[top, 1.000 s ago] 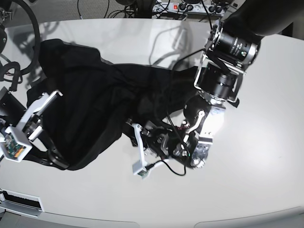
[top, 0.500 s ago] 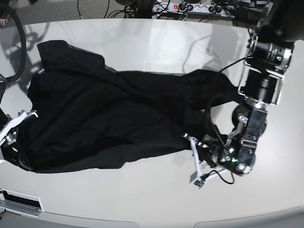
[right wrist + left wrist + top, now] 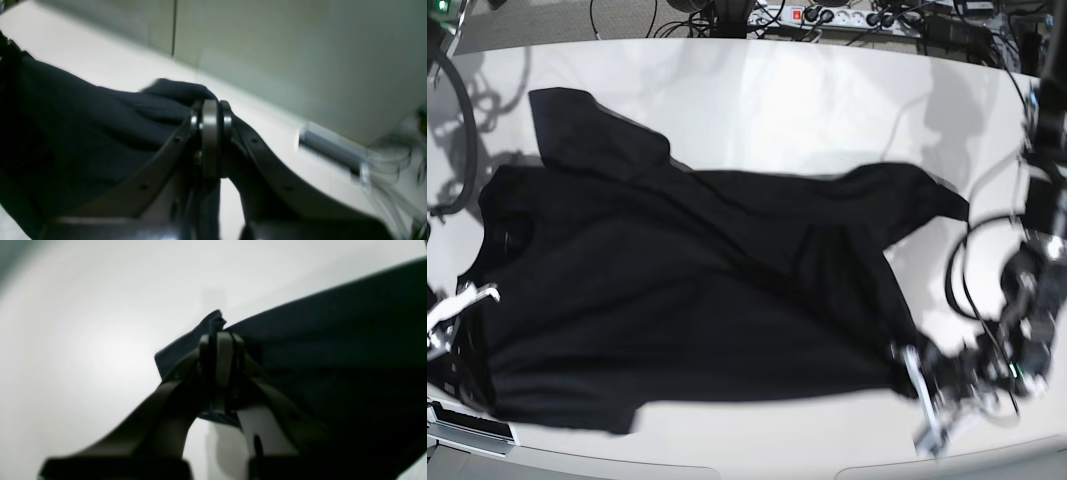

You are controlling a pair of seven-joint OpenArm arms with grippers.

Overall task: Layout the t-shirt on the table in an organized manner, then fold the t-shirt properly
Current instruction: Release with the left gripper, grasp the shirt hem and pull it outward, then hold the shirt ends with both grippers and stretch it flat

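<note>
In the base view the left hand sits low at about 5 o'clock, clenched on the near corner of the shirt; its wrist camera shows the two fingers pressed together with a small tuft of dark cloth poking out above them and the fabric running off toward 3 o'clock. At about 8 o'clock, by the near edge, the right hand grips the opposite corner; its own camera shows the fingers closed flat against each other with a fold of shirt bunched just behind the tips. Between the two hands the shirt is held up off the white surface, its near edge stretched in the air, with diagonal creases running through its middle. Farther back, one sleeve reaches toward 10 o'clock and another flap toward 2 o'clock. Beyond the far edge, at 12 o'clock, lie cables and a power strip.
</note>
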